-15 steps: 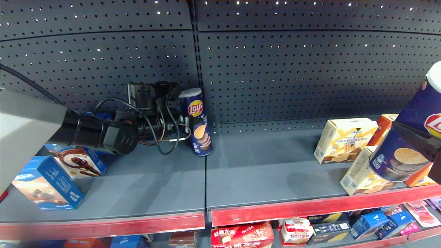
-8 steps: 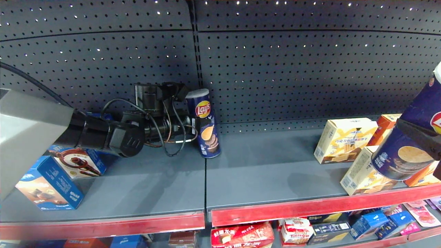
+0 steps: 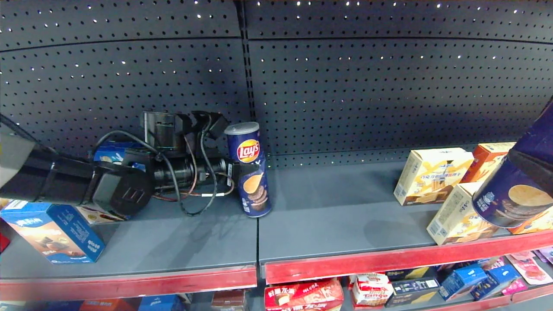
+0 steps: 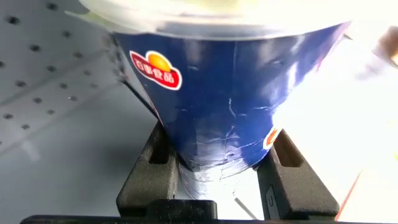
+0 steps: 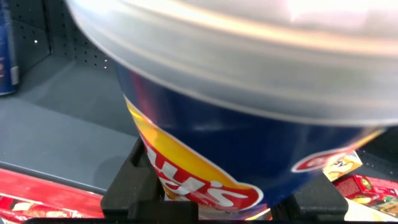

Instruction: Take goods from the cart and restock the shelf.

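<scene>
The left hand (image 3: 238,169) is clamped around the middle of a blue chip can (image 3: 252,168), its two dark fingers (image 4: 152,171) pressed against either side of the tube. Compared with a moment ago, the can has come forward, away from the pegboard back wall (image 3: 367,95). Its base now sits at the seam in the middle of the shelf (image 3: 345,224). It looks set down or very nearly so, though from here I cannot tell whether it has fully touched. It leans a little, top tipped toward the arm. The arm has come forward too and now hangs above the blue box (image 3: 56,233) at the left end of the shelf. Over on the right, the right hand (image 3: 529,168) grips a second chip can (image 3: 510,198), tilted, just in front of the cream boxes (image 3: 432,175). That can has drifted further toward the right, so its white lid has slipped past the edge of the head view. To my eye the first can is not yet at its spot. What remains is to bring it there, square it upright and let go without knocking it over. The open stretch of shelf between the two cans seems the natural place for the second one.
</scene>
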Tool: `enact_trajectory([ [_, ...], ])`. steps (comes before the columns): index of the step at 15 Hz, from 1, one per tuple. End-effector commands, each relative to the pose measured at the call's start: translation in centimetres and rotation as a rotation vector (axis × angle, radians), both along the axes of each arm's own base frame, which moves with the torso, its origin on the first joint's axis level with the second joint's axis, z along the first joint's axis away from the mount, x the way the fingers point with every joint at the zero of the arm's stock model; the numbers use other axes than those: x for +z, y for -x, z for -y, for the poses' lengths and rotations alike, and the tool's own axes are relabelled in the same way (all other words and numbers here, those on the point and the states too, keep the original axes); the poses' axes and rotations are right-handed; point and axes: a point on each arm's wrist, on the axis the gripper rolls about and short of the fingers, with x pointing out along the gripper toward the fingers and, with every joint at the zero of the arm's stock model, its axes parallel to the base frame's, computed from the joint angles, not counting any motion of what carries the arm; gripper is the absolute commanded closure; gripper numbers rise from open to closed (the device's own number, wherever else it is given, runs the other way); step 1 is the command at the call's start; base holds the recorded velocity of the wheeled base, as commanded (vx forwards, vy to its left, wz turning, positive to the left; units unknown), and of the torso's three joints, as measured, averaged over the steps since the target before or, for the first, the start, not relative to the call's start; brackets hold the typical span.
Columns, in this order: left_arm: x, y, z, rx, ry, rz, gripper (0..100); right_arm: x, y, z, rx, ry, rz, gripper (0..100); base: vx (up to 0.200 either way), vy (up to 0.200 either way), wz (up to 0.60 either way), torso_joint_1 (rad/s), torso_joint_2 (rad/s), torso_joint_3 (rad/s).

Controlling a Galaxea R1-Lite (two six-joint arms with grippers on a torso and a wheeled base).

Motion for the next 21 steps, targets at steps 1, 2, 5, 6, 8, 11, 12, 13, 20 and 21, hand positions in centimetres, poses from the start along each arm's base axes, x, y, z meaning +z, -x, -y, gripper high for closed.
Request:
enact_trajectory([
  [1, 1.2, 2.4, -0.7, -0.025, -0.011, 0.030, 100, -0.3, 0.8, 0.6, -0.002, -0.004, 0.010, 100, 0.000, 0.000, 0.00, 0.000, 0.00, 0.000],
  [2, 1.5, 3.0, -0.9, -0.034, -0.015, 0.044, 100, -0.5, 1.3, 0.9, -0.004, -0.009, 0.017, 100, 0.000, 0.000, 0.00, 0.000, 0.00, 0.000],
  [5, 2.3, 4.3, -0.6, -0.056, -0.017, 0.068, 100, -0.9, 2.3, 1.6, -0.010, -0.019, 0.033, 100, 0.000, 0.000, 0.00, 0.000, 0.00, 0.000],
  [6, 2.4, 4.6, -0.6, -0.060, -0.022, 0.074, 100, -0.9, 2.4, 1.7, -0.010, -0.021, 0.035, 100, 0.000, 0.000, 0.00, 0.000, 0.00, 0.000],
  [8, 2.0, 5.5, -0.3, -0.088, -0.050, 0.077, 100, -1.1, 2.8, 1.9, -0.010, -0.018, 0.030, 100, 0.000, 0.000, 0.00, 0.000, 0.00, 0.000],
  [11, 1.2, 6.9, -0.4, -0.102, -0.059, 0.046, 100, -1.1, 3.2, 2.2, -0.012, -0.004, 0.036, 100, 0.000, 0.000, 0.00, 0.000, 0.00, 0.000],
  [12, 1.2, 7.2, -0.5, -0.102, -0.060, 0.044, 100, -1.2, 3.2, 2.2, -0.011, -0.003, 0.035, 100, 0.000, 0.000, 0.00, 0.000, 0.00, 0.000],
  [13, 1.0, 7.4, -0.6, -0.101, -0.063, 0.036, 100, -1.3, 3.2, 2.2, -0.011, -0.002, 0.032, 100, 0.000, 0.000, 0.00, 0.000, 0.00, 0.000],
  [20, 0.3, 7.8, -0.8, -0.099, -0.069, 0.008, 100, -1.2, 3.2, 2.2, -0.008, -0.002, 0.034, 100, 0.000, 0.000, 0.00, 0.000, 0.00, 0.000],
  [21, 0.3, 7.8, -0.8, -0.099, -0.068, 0.007, 100, -1.2, 3.2, 2.2, -0.006, -0.002, 0.034, 100, 0.000, 0.000, 0.00, 0.000, 0.00, 0.000],
])
